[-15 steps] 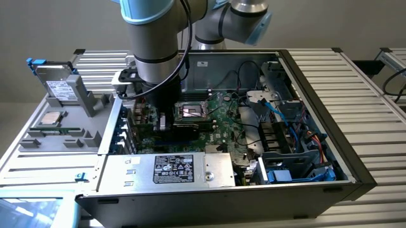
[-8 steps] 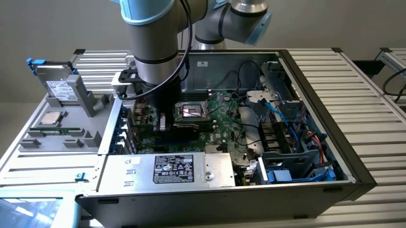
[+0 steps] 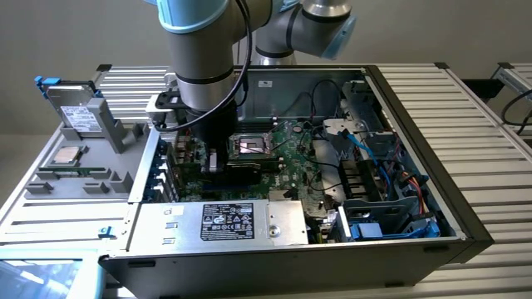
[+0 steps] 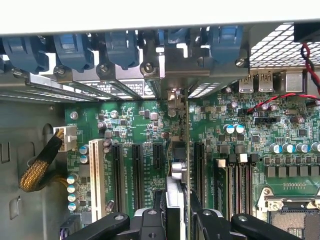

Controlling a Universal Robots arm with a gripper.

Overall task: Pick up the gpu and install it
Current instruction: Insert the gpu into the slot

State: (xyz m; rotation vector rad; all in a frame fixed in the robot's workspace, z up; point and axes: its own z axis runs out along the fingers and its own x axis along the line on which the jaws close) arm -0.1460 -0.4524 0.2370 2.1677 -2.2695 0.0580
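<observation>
The arm reaches down into the open computer case [image 3: 465, 205], which lies on its side on a ribbed metal tabletop [image 3: 490, 124], and the gripper [image 4: 176, 212] sits low over the green motherboard [image 4: 135, 125] near the row of expansion slots. In the wrist view the two black fingers [image 4: 150, 220] are closed on the gpu [image 4: 176, 187], pressing against both faces of the thin card, which stands on edge between them and runs away from the camera toward the rear wall of the case. Its far end meets the line of silver slot brackets [image 4: 125, 82] and blue retaining clips [image 4: 75, 47] along that wall. The card is lined up with one of the long black expansion slots [image 4: 116, 175], with further black slots beside it and a white slot [image 4: 95, 175] at the end of the row; whether the card's lower edge is fully seated cannot be told. Nearer the middle of the board are the memory slots [image 4: 237, 182] and the open processor socket [image 3: 249, 146]. In the exterior view, the power supply [image 3: 224, 222] with its label lies along the near edge of the case, and blue cables [image 3: 370, 152] run through the drive bay toward the exterior view's right. Outside the case, toward the exterior view's left, a grey parts holder [image 3: 83, 168] on the tabletop carries a silver drive with a white label [image 3: 76, 115] and a small square processor chip [image 3: 66, 156].
</observation>
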